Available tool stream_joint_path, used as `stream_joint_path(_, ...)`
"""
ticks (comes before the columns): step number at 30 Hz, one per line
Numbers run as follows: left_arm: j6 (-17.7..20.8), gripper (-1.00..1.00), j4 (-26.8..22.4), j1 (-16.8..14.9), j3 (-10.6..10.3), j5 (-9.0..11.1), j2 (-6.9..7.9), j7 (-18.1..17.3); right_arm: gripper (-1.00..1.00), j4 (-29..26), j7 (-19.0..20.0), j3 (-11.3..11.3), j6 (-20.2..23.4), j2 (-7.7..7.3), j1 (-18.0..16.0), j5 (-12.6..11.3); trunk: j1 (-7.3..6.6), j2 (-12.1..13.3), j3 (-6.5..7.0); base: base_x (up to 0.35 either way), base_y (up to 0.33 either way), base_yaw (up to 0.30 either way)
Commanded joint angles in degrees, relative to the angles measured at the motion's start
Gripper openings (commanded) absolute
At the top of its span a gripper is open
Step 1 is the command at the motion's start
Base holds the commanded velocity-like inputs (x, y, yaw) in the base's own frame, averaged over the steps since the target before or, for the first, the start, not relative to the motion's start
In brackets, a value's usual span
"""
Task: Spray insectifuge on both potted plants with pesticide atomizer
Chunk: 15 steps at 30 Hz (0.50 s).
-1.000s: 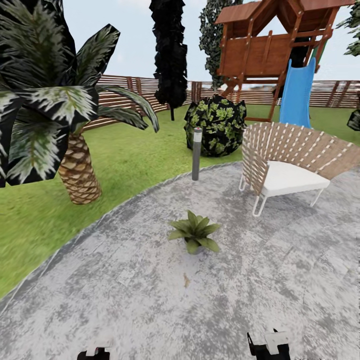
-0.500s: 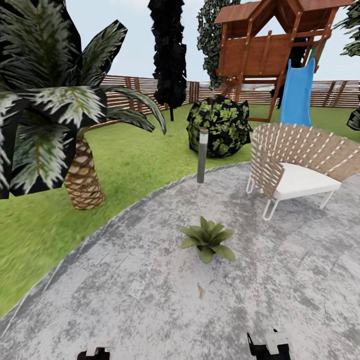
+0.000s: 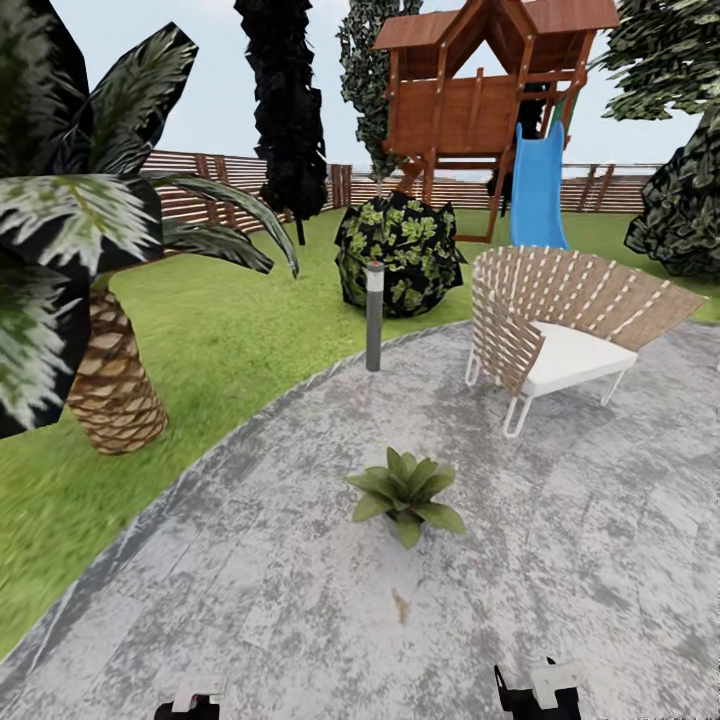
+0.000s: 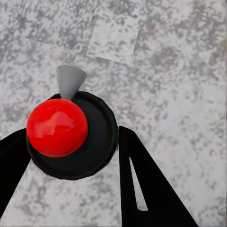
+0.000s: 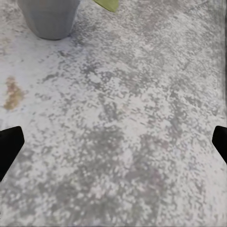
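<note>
Head view: one potted plant (image 3: pixel 405 490) sits mid-patio, a low rosette of pointed green leaves, pot mostly hidden under the foliage. The patio (image 3: pixel 560 560) is round, mottled grey stone with a speckled, patchy texture and a small tan stain (image 3: pixel 401 605) just in front of the plant. Green lawn (image 3: pixel 230 340) wraps the patio edge. A slim grey cylindrical bollard light (image 3: pixel 375 315) stands at the patio rim, with a dense, rounded leafy bush (image 3: pixel 398 252) behind it. A woven lattice chair (image 3: pixel 560 320) with a curved back, white cushion and thin white metal legs sits on the stone, well apart from the plant. A palm (image 3: pixel 110 380) with a scaly tan trunk is on the grass, fronds dark with pale streaks. Further back are a brown slatted wooden fence (image 3: pixel 200 190) and a timber play tower (image 3: pixel 480 90) with a blue slide (image 3: pixel 538 190). Left claw (image 3: pixel 190 700) and right claw (image 3: pixel 535 690) just peek in at the lower edge. Left wrist view: black tapered fingers (image 4: pixel 146 184) flank a glossy red ball (image 4: pixel 57 127) seated on a round black disc (image 4: pixel 97 142) with a grey cone nozzle (image 4: pixel 70 81); whether the left claw is clamped on it, cannot tell. Right wrist view: black fingertips (image 5: pixel 9 144) sit spread wide at opposite edges with bare stone between, so that claw is open; the smooth grey tapered pot (image 5: pixel 49 18) and one leaf tip (image 5: pixel 108 4) lie ahead.
</note>
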Motion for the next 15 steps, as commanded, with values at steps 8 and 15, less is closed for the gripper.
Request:
stream_joint_path(8, -0.16, -1.00, 0.03, -0.02, 0.03, 0.16, 0.31, -0.24, 1.00, 0.09, -0.39, -0.23, -0.17, 0.01, -0.06, 0.57, 0.01, -0.02, -0.05, 0.171, 0.292, -0.267)
stream_joint_path(15, -0.16, -1.00, -0.05, -0.02, -0.17, -0.32, 0.54, -0.35, 1.00, 0.09, -0.45, -0.25, -0.17, 0.01, -0.06, 0.48, 0.01, -0.02, -0.05, 0.049, 0.120, -0.018)
